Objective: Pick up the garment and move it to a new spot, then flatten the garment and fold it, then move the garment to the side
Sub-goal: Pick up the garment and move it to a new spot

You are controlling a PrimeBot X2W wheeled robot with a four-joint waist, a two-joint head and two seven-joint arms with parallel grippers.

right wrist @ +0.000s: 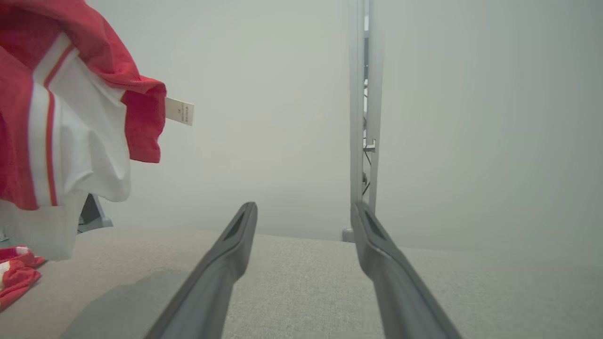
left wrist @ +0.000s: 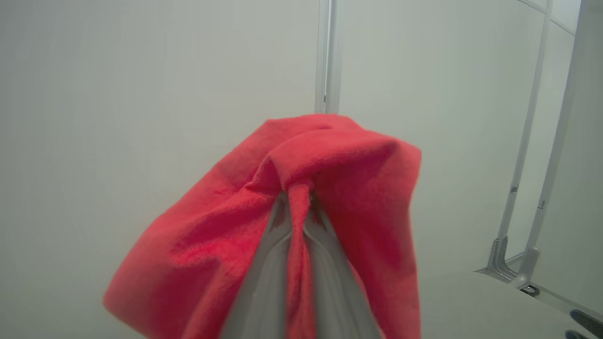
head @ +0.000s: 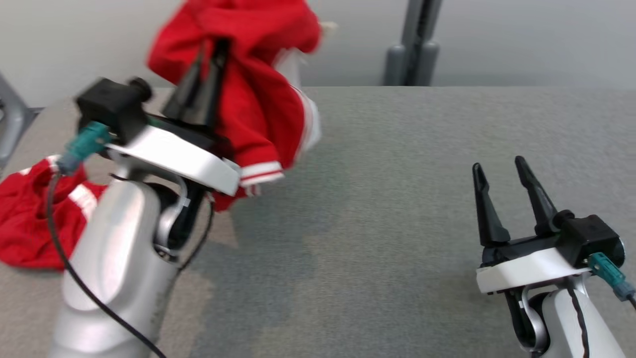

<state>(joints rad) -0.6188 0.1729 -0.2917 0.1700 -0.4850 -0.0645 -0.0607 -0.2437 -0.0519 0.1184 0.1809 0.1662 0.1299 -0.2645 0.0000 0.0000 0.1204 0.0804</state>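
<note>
The garment [head: 258,99] is red with white striped trim and hangs in the air over the back left of the grey table [head: 397,199]. My left gripper [head: 213,47] is raised and shut on a bunched fold of it. In the left wrist view the red garment [left wrist: 339,160] drapes over both fingers, pinched at the left gripper [left wrist: 297,193]. My right gripper [head: 498,164] stands open at the lower right, well above the table, with nothing between its fingers. From the right gripper [right wrist: 304,209], the garment [right wrist: 70,117] hangs at the upper left with a white label [right wrist: 179,111].
A second red and white heap of cloth [head: 25,223] lies on the table's left edge, partly behind my left forearm; the same heap of cloth [right wrist: 14,278] shows low on the left. A grey post [head: 412,44] stands behind the table's far edge against a pale wall.
</note>
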